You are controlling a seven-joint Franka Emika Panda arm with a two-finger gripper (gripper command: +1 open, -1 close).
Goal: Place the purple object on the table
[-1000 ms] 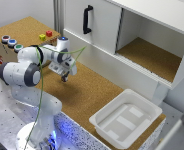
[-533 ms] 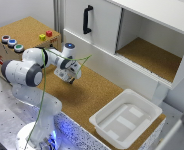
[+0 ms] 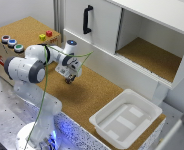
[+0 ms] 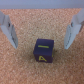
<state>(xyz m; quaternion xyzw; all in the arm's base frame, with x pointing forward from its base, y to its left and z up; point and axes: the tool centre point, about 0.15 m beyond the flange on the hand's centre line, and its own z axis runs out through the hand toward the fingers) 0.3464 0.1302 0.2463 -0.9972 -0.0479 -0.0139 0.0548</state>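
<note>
A small, seemingly purple cube [image 4: 43, 51] sits on the grainy cork tabletop [image 3: 92, 95] between the hand's [image 4: 41, 31] spread fingers.

gripper [image 3: 69, 80] lower and nearer the table [image 3: 92, 97] than before, arm [image 3: 39, 60] swung toward the exterior view's right

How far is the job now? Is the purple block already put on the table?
Looks done: the purple block sits on the cork table, seen in the wrist view. In hand: nothing; the tool is open, fingers apart either side of the block. Left: probably only moving the arm away.
</note>
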